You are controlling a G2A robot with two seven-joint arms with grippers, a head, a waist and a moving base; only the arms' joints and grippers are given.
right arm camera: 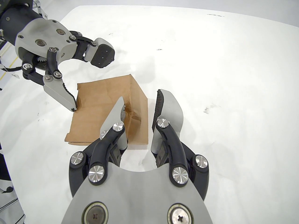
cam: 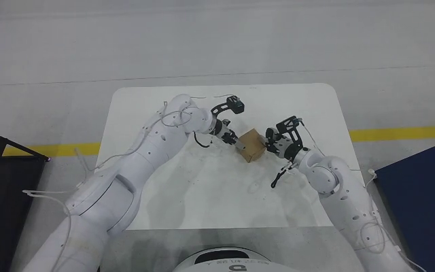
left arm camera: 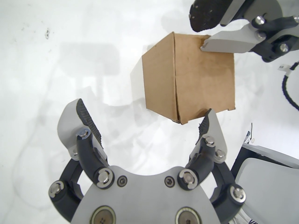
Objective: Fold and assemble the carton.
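A small brown carton [cam: 249,145] stands folded into a box shape at the middle of the white table. My left gripper [left arm camera: 144,117] is open beside it, and one fingertip [left arm camera: 207,120] touches the carton [left arm camera: 191,78] at a low edge. My right gripper [right arm camera: 140,108] is open on the opposite side, straddling an upper edge of the carton [right arm camera: 93,110]. One of its fingers [right arm camera: 118,110] lies on the top face and the other finger [right arm camera: 163,106] hangs off the side. In the top view the left gripper [cam: 228,134] and right gripper [cam: 275,144] flank the box.
The white table [cam: 170,197] has bare surface all around the carton. A yellow floor line [cam: 391,133] runs beneath the table. A dark blue object [cam: 408,183] stands off the table's right edge and a black frame [cam: 17,177] off the left.
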